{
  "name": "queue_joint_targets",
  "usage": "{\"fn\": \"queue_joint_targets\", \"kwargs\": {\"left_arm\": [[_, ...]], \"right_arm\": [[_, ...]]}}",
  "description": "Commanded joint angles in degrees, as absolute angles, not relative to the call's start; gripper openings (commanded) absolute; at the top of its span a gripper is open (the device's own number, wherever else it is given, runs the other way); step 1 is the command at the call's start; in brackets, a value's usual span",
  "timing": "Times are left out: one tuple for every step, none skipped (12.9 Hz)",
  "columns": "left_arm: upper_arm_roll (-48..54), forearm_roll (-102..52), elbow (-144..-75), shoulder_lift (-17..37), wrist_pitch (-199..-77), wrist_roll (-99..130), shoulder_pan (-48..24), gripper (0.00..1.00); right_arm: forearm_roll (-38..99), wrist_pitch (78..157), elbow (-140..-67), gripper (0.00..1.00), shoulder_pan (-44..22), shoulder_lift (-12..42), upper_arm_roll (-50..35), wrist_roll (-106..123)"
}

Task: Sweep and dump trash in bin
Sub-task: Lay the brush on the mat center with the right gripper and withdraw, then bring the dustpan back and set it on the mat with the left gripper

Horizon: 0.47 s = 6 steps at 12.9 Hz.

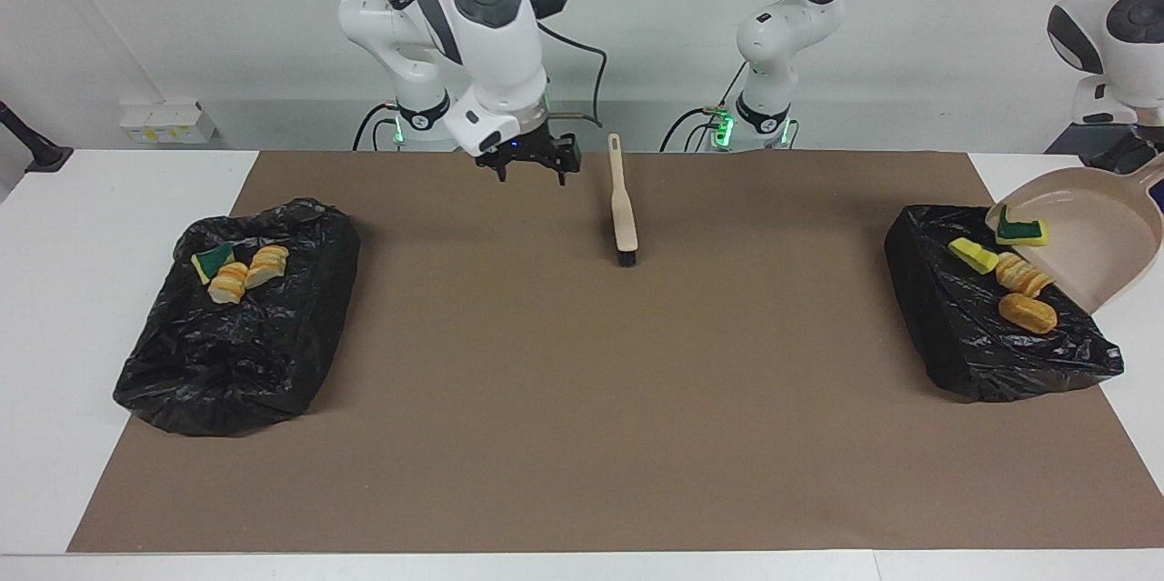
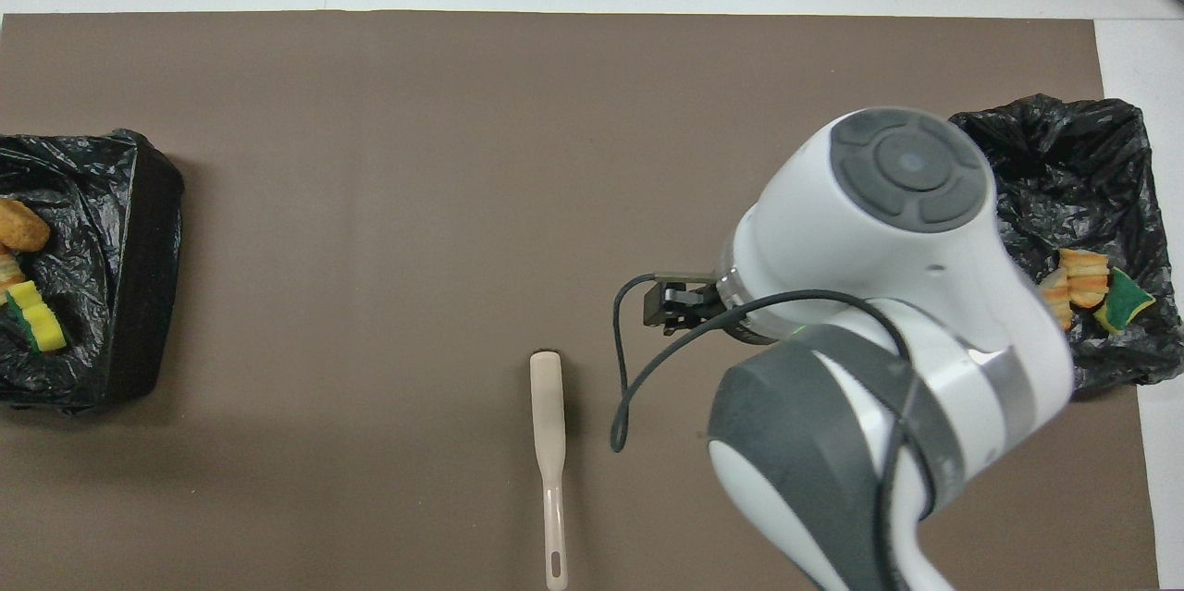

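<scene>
I've got the dustpan (image 1: 1096, 240) tipped steeply over the black-lined bin (image 1: 964, 354) at the left arm's end of the table, so this is the dump itself. The left gripper sits out of frame at the dustpan's handle, jaws clamped together on the handle, I judge, since the pan hangs in the air. Most of the trash (image 1: 1017, 285) lies on the bin's liner: a yellow sponge scrap and two bread-like chunks. One green-and-yellow sponge piece (image 1: 1018, 229) clings inside the pan near its lip, not yet out.

My right gripper (image 1: 530, 161) hovers with its jaws apart and empty, over the mat beside the brush (image 1: 623, 215), which lies flat on the mat close to the robots, bristles pointing away from them. The other bin (image 1: 238, 326), at the right arm's end, holds its own scraps.

Next I'd want a touch more tilt or a small shake to drop that last sponge, keeping the pan's lip over the liner so nothing bounces onto the mat.
</scene>
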State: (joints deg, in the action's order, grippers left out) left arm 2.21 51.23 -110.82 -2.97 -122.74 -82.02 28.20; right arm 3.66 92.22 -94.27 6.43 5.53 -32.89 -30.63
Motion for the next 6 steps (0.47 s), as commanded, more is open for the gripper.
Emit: {"fn": "queue_joint_targets", "kwargs": {"left_arm": [[2.28,55.36,-109.61,-4.48,-119.45,-81.38,26.99,0.00],[2.29,55.63,-108.47,-4.57,-118.05,-81.73,25.94,0.00],[2.55,55.37,-107.85,-4.57,-115.95,-81.65,25.49,0.00],[2.90,54.41,-107.84,-4.74,-114.54,-81.13,24.27,0.00],[2.90,52.40,-107.93,-4.75,-114.00,-81.12,23.74,0.00],[2.90,46.38,-108.02,-4.66,-113.82,-81.12,23.47,0.00]], "right_arm": [[1.85,87.46,-88.43,1.00,12.28,6.15,-33.40,-20.68],[1.67,86.23,-87.11,1.00,14.13,6.15,-33.31,-19.00],[1.23,84.83,-85.79,1.00,15.37,6.15,-33.40,-18.20],[0.01,83.86,-85.09,1.00,15.99,6.07,-33.31,-18.11],[-1.48,83.76,-85.08,1.00,16.34,5.19,-33.31,-18.02],[-2.28,83.67,-85.17,1.00,16.96,4.58,-33.22,-18.10]]}}
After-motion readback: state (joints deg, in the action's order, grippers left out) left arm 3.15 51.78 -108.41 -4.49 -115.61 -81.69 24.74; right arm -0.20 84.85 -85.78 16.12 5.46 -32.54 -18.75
